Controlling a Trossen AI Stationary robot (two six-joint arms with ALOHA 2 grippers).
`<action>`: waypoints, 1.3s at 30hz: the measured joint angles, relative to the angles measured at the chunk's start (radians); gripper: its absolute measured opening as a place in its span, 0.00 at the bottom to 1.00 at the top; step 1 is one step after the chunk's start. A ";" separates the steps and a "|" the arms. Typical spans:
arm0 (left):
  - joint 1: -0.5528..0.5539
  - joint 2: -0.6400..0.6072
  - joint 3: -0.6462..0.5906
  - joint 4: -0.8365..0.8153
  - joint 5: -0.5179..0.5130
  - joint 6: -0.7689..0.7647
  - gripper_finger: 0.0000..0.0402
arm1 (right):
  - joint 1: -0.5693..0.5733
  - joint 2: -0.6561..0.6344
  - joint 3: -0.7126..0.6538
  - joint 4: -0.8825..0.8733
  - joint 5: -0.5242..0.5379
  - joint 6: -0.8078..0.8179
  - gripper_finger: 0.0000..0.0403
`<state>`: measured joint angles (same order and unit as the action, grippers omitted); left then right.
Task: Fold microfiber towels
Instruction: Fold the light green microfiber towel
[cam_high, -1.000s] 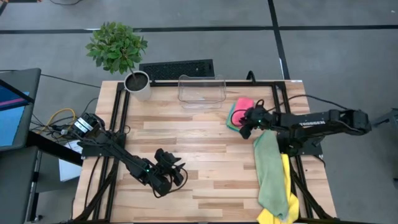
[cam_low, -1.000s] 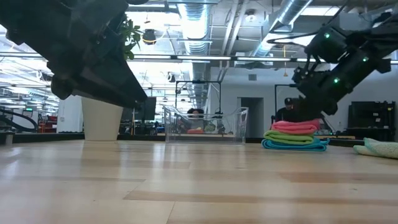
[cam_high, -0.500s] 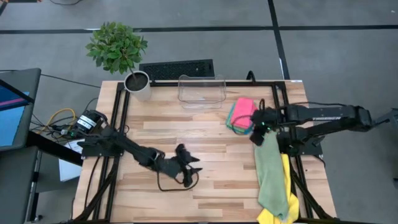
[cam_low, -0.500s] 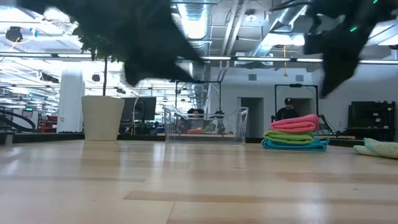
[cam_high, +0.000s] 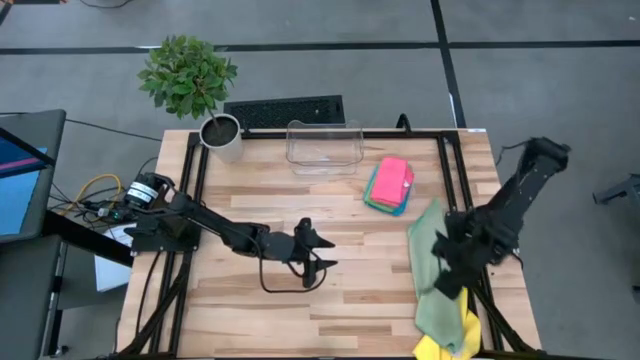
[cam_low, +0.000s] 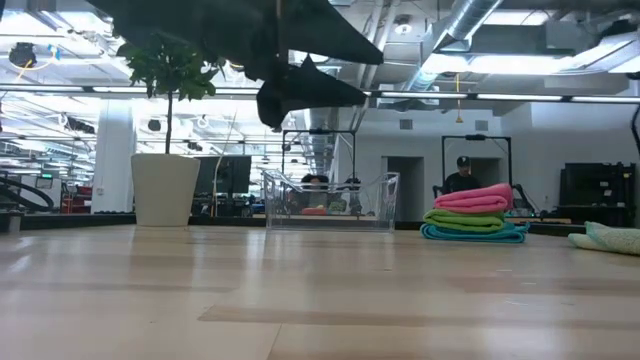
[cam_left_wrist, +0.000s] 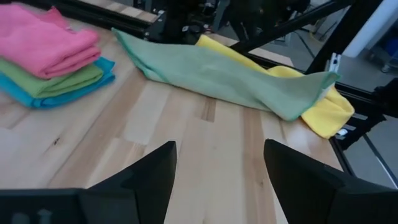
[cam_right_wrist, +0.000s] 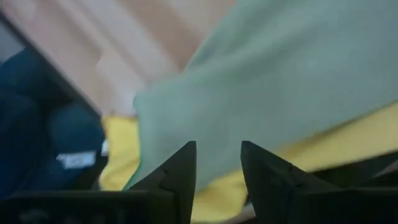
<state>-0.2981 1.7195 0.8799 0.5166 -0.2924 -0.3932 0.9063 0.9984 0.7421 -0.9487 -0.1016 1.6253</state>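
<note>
From the high view I see my left claw (cam_high: 322, 252) out over the middle of the wooden tabletop (cam_high: 300, 220), its fingers (cam_left_wrist: 146, 177) spread wide apart with nothing between them. In its wrist view the bare planks show in the gap between them.

My right claw (cam_high: 447, 268) sits at the right side of the tabletop, directly above the pale sage green towel (cam_high: 432, 270). Its wrist view shows the two dark fingers (cam_right_wrist: 180, 171) parted with a gap between them, and the sage cloth fills the view beyond; I see no cloth pinched between them.

The sage towel lies unfolded in a long strip along the right side, partly covering the yellow towel (cam_high: 440, 348), which pokes out at the near right corner and past the edge.

The three folded towels make a neat stack near the far right: pink towel (cam_high: 393, 179) on top, bright green towel (cam_low: 462, 222) in the middle, bright blue towel (cam_low: 470, 235) at the bottom.

Just beside the stack, at the far edge, stands the clear plastic bin (cam_high: 323, 146), and the potted plant (cam_high: 190, 80) occupies the far left corner.
</note>
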 joint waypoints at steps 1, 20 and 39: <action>0.000 0.000 0.000 0.006 0.001 0.009 0.59 | 0.043 0.017 0.000 0.035 0.003 0.045 0.36; -0.001 0.000 0.000 0.024 -0.008 0.001 0.59 | 0.233 0.498 0.289 0.145 -0.087 0.081 0.30; -0.003 0.000 0.000 0.019 -0.010 0.042 0.59 | 0.128 0.514 0.304 0.218 -0.210 0.054 0.57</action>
<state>-0.3008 1.7195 0.8795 0.5358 -0.3019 -0.3511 1.0346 1.5120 1.0458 -0.7311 -0.3112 1.6796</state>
